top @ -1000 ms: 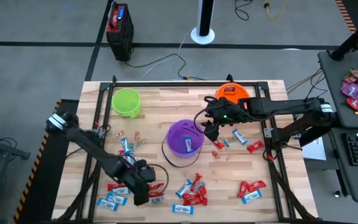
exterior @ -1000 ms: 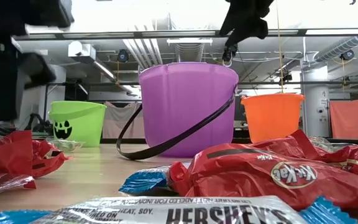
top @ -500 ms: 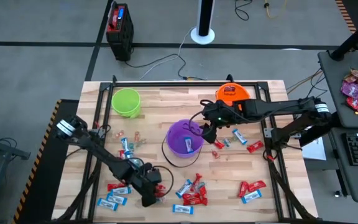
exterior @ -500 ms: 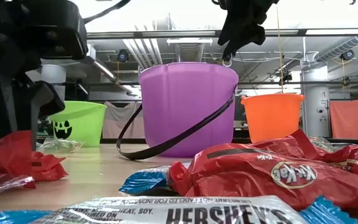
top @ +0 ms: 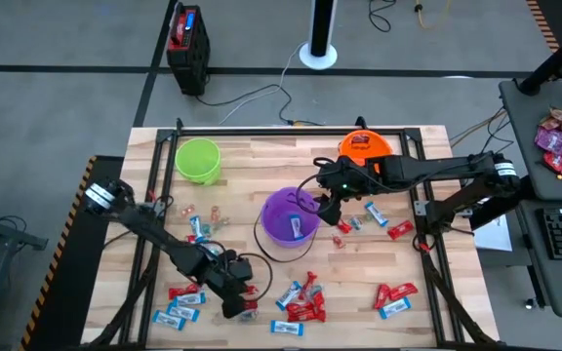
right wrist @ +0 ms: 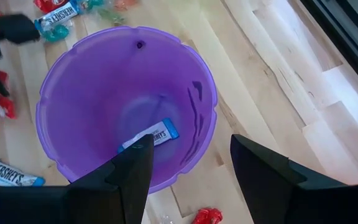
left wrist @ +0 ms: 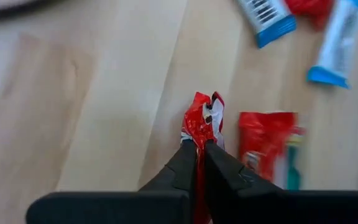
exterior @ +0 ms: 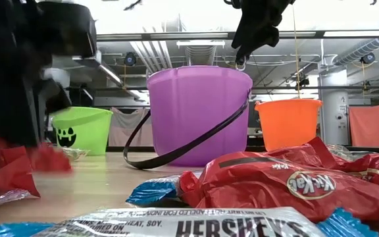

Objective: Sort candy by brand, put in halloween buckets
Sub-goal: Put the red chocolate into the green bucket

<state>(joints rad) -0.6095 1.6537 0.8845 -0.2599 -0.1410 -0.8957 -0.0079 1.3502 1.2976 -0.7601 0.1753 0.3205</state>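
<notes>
My left gripper [left wrist: 200,144] is pinched tight on a red candy [left wrist: 202,121], which sticks out past the fingertips, crumpled, above bare wood. In the high view that gripper [top: 238,295] sits near the table's front edge at about 7 o'clock from the purple bucket [top: 290,216]. To do this step well, I judge I should keep the pinch firm, since I hold only the wrapper's end, lift straight up before swinging, and clear the loose pieces just beside it: another red candy [left wrist: 263,146] and two blue ones [left wrist: 266,18] lie near. The orange bucket [top: 365,147] shows red inside, so red probably goes there; it lies at about 1 o'clock from my left gripper, well apart, beyond the purple bucket. I should carry high enough to pass the purple rim and its black handle [top: 265,244].

My right gripper [right wrist: 190,165] hangs spread open over the purple bucket [right wrist: 73,87], at the rim's 2 o'clock side in the high view [top: 328,195]. It holds nothing. One blue and white candy [right wrist: 148,135] lies on the bucket's floor. I judge I should pull this arm back toward 3 o'clock so the two arms do not cross.

The green bucket [top: 199,159] stands at the far left, at about 10 o'clock from the purple one. More candy is scattered along the front of the table [top: 261,161].
</notes>
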